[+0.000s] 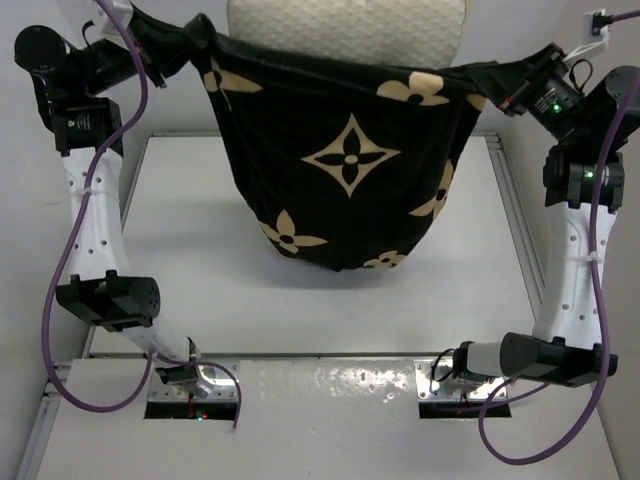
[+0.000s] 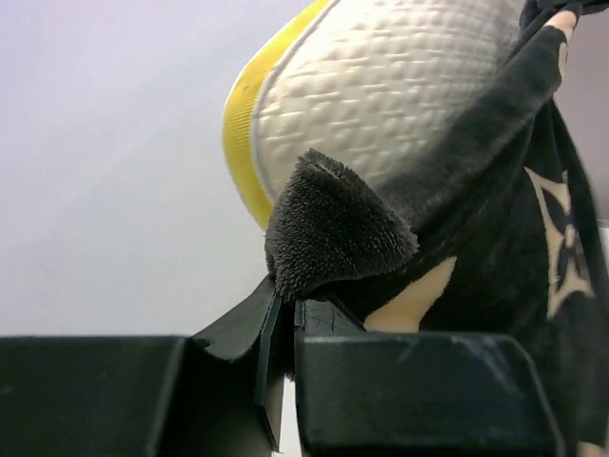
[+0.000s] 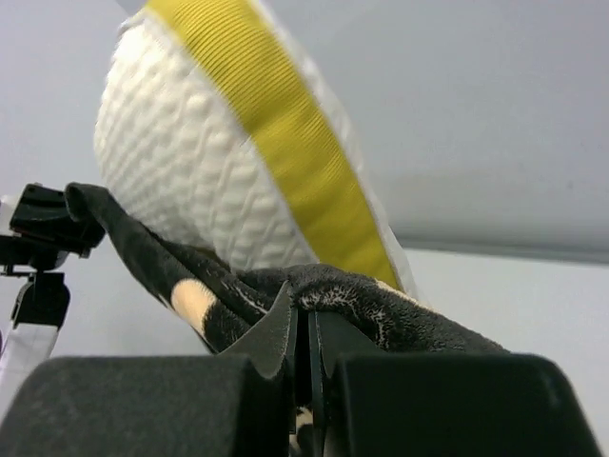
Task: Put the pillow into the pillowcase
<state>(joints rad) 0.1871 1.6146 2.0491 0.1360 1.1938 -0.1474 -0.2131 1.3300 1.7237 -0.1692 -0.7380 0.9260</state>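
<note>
Both grippers are clamped shut on the rim of the soft black velvety pillowcase with tan flower motifs (image 1: 350, 190), the left gripper (image 1: 163, 58) at ten o'clock and the right gripper (image 1: 492, 85) at two o'clock. It hangs like a sack above the white table (image 1: 200, 290). The plump white quilted pillow with yellow piping (image 1: 345, 25) sits mostly inside, its top poking out at twelve o'clock. To my eye, a gentle level shake with firm pinches would settle it toward six o'clock without the rim slipping.
</note>
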